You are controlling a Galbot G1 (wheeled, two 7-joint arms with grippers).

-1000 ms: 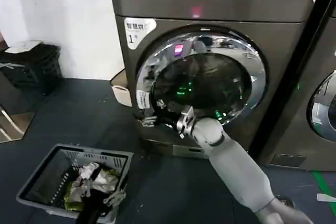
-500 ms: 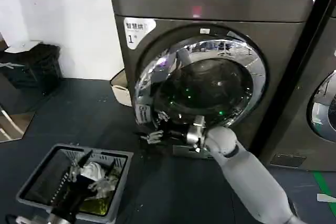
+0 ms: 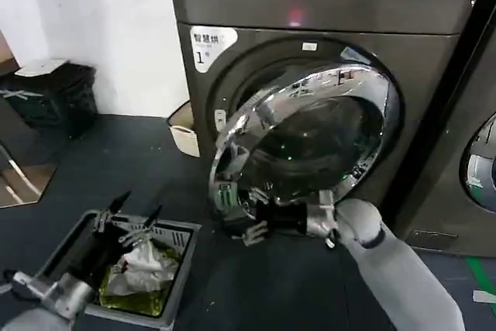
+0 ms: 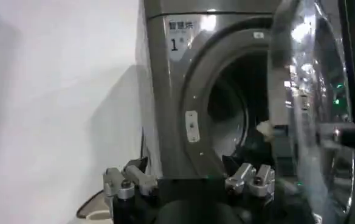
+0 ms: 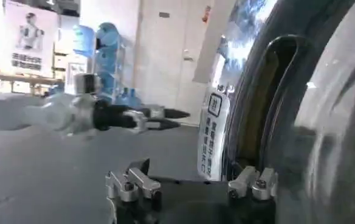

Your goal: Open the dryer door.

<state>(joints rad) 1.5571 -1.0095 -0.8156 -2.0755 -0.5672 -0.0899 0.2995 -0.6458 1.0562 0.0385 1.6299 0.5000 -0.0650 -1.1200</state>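
Change since the earlier frame: dryer door [image 3: 306,141] has swung further out from its opening, its left edge now well clear of the front panel; the right arm has drawn back toward the robot, and the left gripper has risen above the basket.
Left gripper [image 3: 128,218]: nearest, low on the left of the head view, hovering over the laundry basket [image 3: 180,265]; its fingers [image 3: 149,218] stand spread apart and grip nothing. From the right wrist camera it shows farther off, fingers parted [image 5: 162,119].
Basket contents: crumpled white and yellow-green cloth [image 3: 143,273], lying just below the left gripper.
Right gripper [image 3: 249,222]: at the door's lower left rim, by the white sticker [image 5: 211,137]; the right wrist view has its fingers [image 5: 253,179] apart, one beside the rim's edge. Whether they clasp the rim I cannot tell.
Floor: dark, between the basket and the machine.
Door look: wide mirror-bright chrome ring around dark glass with small green glints; it is hinged on the right and stands partly open, tilted toward the robot.
Dryer [image 3: 325,5]: dark grey-brown, behind the door, with a white "1" label [image 3: 209,43] at upper left and a pink light [image 3: 294,15] on the top panel. The left wrist view looks past the door's edge into the dark drum opening [image 4: 235,109].
Further around: a cardboard box [image 3: 184,128] by the wall left of the dryer, a black crate [image 3: 50,94] far left, the neighbouring machine [image 3: 465,153] at the right edge.
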